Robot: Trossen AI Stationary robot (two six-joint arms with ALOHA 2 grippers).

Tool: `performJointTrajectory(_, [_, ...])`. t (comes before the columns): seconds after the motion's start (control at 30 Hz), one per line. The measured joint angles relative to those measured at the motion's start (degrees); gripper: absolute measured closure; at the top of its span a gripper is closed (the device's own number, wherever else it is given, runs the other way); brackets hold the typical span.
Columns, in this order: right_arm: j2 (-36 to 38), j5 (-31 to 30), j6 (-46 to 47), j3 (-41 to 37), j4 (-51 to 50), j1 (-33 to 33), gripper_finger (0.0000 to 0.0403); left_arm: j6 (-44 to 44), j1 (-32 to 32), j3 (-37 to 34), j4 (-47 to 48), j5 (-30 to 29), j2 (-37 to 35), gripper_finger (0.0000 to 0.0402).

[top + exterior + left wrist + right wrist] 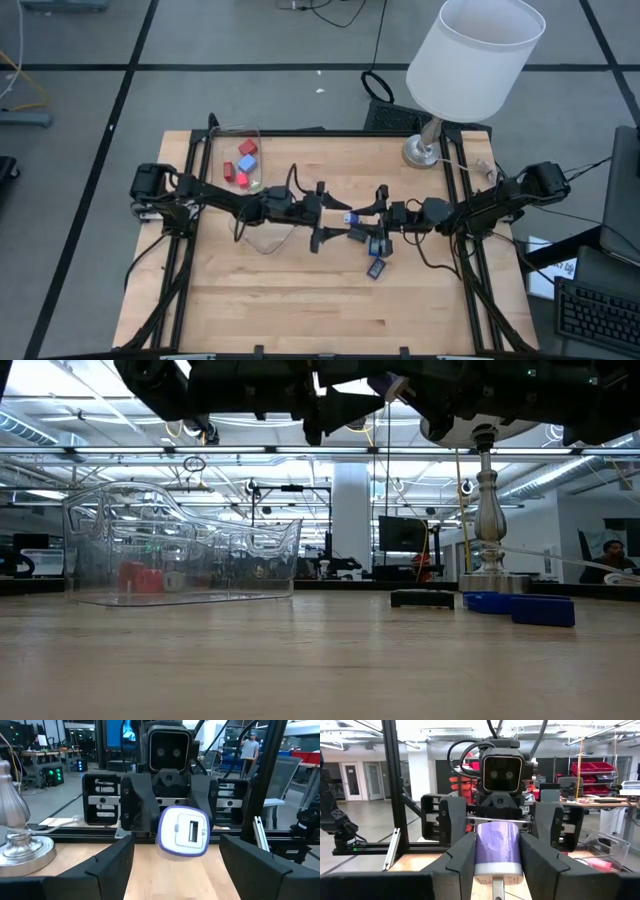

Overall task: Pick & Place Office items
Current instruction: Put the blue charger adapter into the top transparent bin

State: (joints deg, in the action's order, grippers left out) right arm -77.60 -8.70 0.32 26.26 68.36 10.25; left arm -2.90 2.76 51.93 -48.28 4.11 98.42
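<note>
**While Two Claws Meet Over Mid-Surface: One Item in Transfer**

Item: white-and-purple piece [182, 831], rounded body with a slot on its face, held aloft above the middle of the wooden surface [300, 300]. Right claw [497, 860] is clamped on it, both fingers flat against its sides. Left claw [177, 865] faces it with jaws spread wide, touching nothing.

Other stock: red and blue cubes [244, 160] sit inside the clear container [180, 550]. Flat blue and dark pieces [376, 255] lie loose near the surface's middle. White-shaded lamp [470, 60] stands at the far edge.

Handling, by judgement: small, light, rigid, smooth plastic, likely slippery. Best taken across its flat sides, mid-body, clear of the rounded corners.
</note>
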Motion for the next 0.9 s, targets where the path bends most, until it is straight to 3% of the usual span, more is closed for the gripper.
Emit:
performJointTrajectory(0.67, [-0.1,0.0,0.2,0.6,0.0,0.0,0.0280,1.1,-0.1,1.0,1.9,0.8,0.0,0.0105])
performJointTrajectory(0.9, [-3.3,1.8,0.0,3.1,0.1,0.0,0.0280,1.2,0.0,1.0,1.5,0.4,0.0,0.0105])
